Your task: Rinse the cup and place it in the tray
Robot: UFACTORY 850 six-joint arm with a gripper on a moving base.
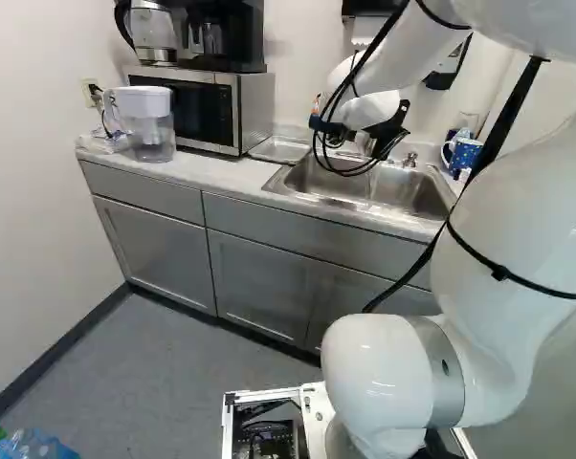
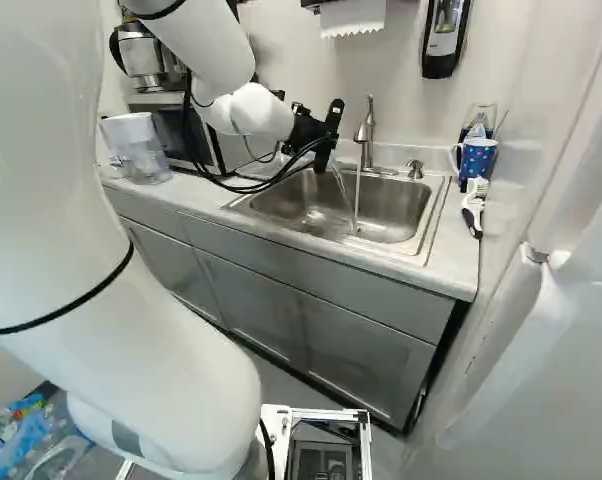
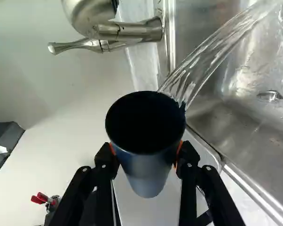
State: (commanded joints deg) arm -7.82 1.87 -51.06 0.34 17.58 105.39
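Dark cup (image 3: 149, 175), held over the sink, its mouth facing the wrist camera; a curved sheet of water (image 3: 221, 47) leaves its rim and falls into the sink (image 2: 291, 200). I read the pose as a deliberate tilt, the mouth turned toward the basin so that the rinse water drains there rather than onto the counter (image 1: 221, 179). My gripper (image 3: 147, 154) is partly open, parted by the cup's width, with orange pads (image 3: 112, 149) pressing the wall from two opposite sides just below the rim; this side grip presumably leaves the mouth free for filling and emptying. The faucet (image 3: 132, 30) is near the cup, and in the right base view its own running stream (image 2: 357, 200) drops separately into the basin. I judge the rinse to be in its emptying stage. A shallow metal tray (image 1: 278, 149), which I take for the destination, lies on the counter between the sink and the microwave (image 1: 248, 107); the cup should be drained and set upright before I release it there, since a wet wall may slip. A blue mug (image 2: 477, 160) stands at the sink's far side.
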